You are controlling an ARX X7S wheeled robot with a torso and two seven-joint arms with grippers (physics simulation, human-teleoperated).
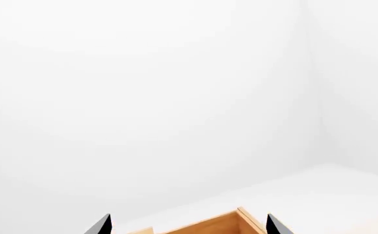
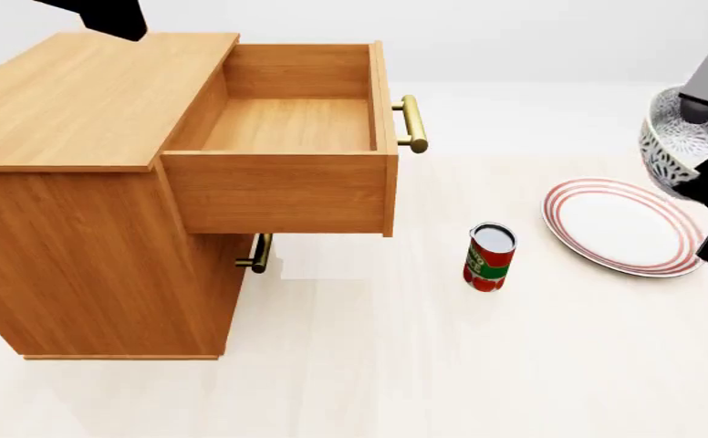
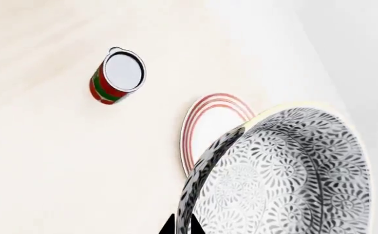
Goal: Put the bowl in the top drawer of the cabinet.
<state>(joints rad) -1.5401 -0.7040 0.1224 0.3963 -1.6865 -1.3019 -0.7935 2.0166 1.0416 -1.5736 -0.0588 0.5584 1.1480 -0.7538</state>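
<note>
Bowl is off the floor at the far right of the head view, held by the right gripper, whose dark fingertips are pinched together on the bowl's rim in the right wrist view; bowl tilted, speckled inside showing. It hangs above the far edge of the plate, which lies flat on the floor, red rings visible. Can stands upright on the floor between the plate and the cabinet, apart from both. Top drawer is pulled out wide, inside bare wood, brass handle on its front facing the right side of the head view. Lower drawer handle shows under the open drawer, that drawer shut. Bowl is well apart from the drawer, to its right. Left gripper shows only as two dark fingertips at the edge of the left wrist view, spread apart with nothing between them, a wooden corner of the cabinet seen between and beyond them. In the head view the left arm is a dark shape above the cabinet top's back corner.
</note>
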